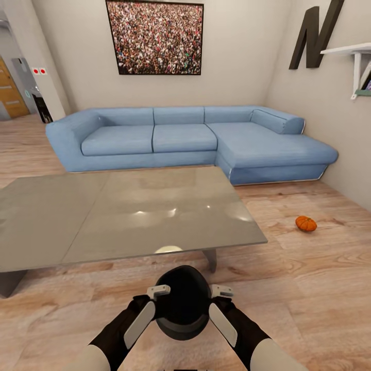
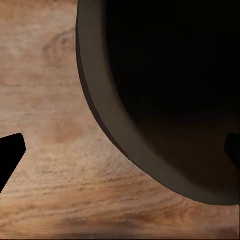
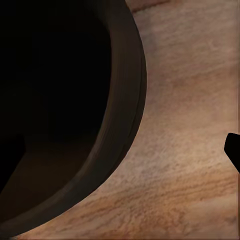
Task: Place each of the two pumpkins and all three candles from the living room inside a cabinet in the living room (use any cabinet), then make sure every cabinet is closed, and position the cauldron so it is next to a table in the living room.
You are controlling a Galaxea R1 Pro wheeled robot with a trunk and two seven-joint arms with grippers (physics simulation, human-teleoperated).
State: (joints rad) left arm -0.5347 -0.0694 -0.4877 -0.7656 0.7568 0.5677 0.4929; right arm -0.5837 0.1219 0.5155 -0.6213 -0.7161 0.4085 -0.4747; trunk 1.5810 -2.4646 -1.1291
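Cauldron (image 1: pixel 183 304), black and round, sits between my two arms just in front of the grey table (image 1: pixel 129 216), above the wooden floor (image 1: pixel 309 288); head view. My left gripper (image 1: pixel 157 293) and right gripper (image 1: pixel 219 293) flank its rim on either side. One orange pumpkin (image 1: pixel 305 223) lies on the floor to the right, well apart from the table, near the blue sofa (image 1: pixel 196 139). Left wrist view: the cauldron's rim (image 2: pixel 125 145) passes between my spread fingers (image 2: pixel 10 155), one fingertip outside, one over the dark interior. Right wrist view: the same arrangement, rim (image 3: pixel 125 125) between parted fingers (image 3: pixel 233 147); whether they press the wall I cannot tell.
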